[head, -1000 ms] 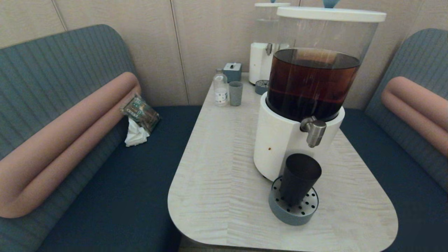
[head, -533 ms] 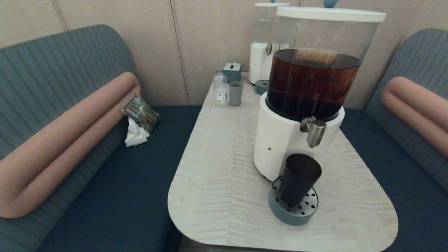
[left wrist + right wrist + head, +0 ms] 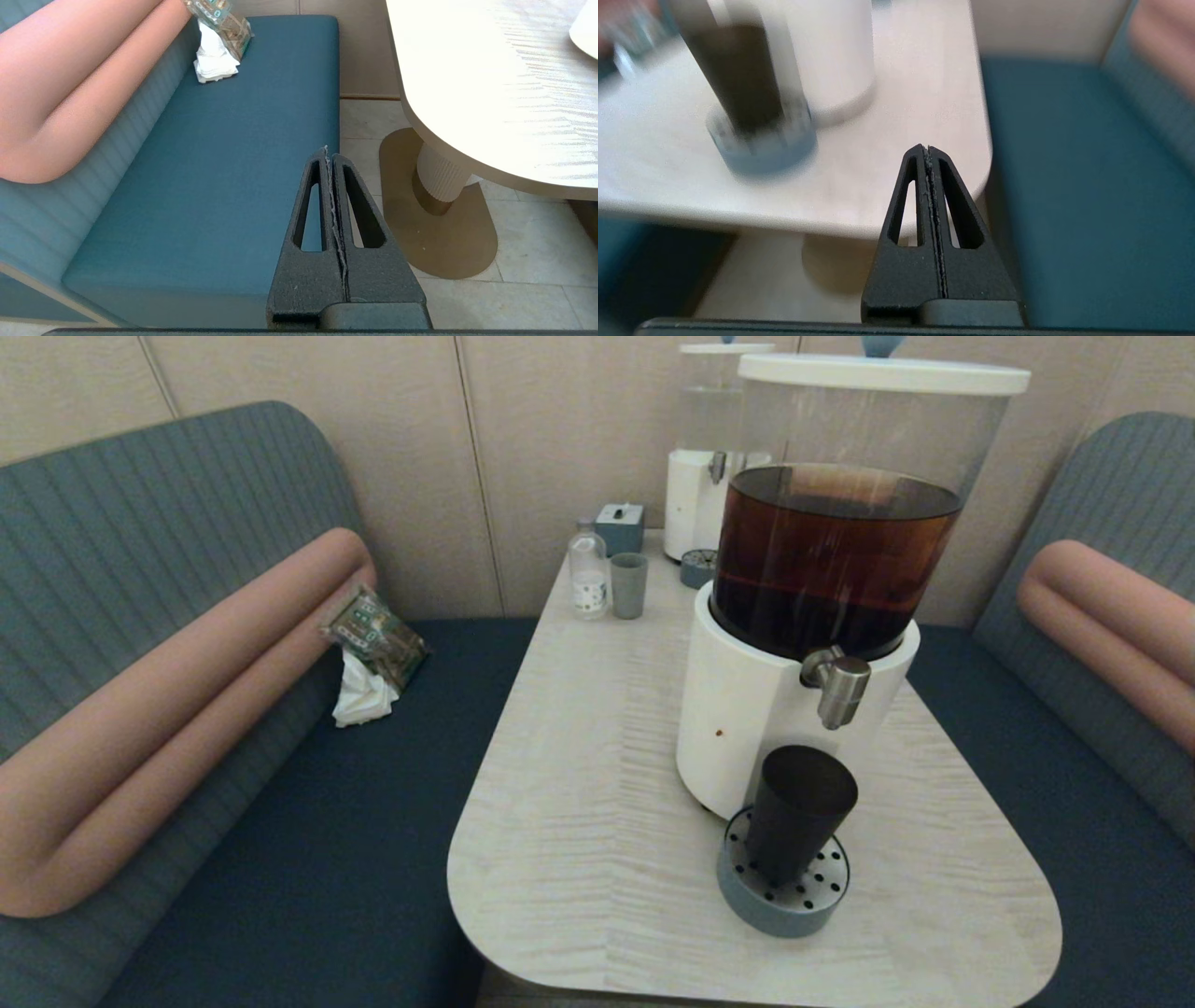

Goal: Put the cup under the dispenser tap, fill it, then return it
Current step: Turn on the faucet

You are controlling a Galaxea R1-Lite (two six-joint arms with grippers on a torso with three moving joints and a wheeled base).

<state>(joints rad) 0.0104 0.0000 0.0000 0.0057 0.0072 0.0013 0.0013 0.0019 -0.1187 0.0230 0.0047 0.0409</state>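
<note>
Right pincer (image 3: 928, 148) closed, apart from cup (image 3: 738, 79).

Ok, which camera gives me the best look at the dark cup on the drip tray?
The head view: the dark cup stands sharp and whole on the drip tray, below the dispenser tap. The right wrist view shows it blurred, its rim cut off; the left wrist view misses it.

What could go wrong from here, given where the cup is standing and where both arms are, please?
1. The cup stands on the perforated drip tray, but its mouth seems slightly off from the dispenser tap; liquid might miss.
2. The tall, narrow-based cup could tip when grasped.
3. The right gripper is shut and off the table edge, so it must open before reaching in. The left gripper is shut too, over the bench.
</note>
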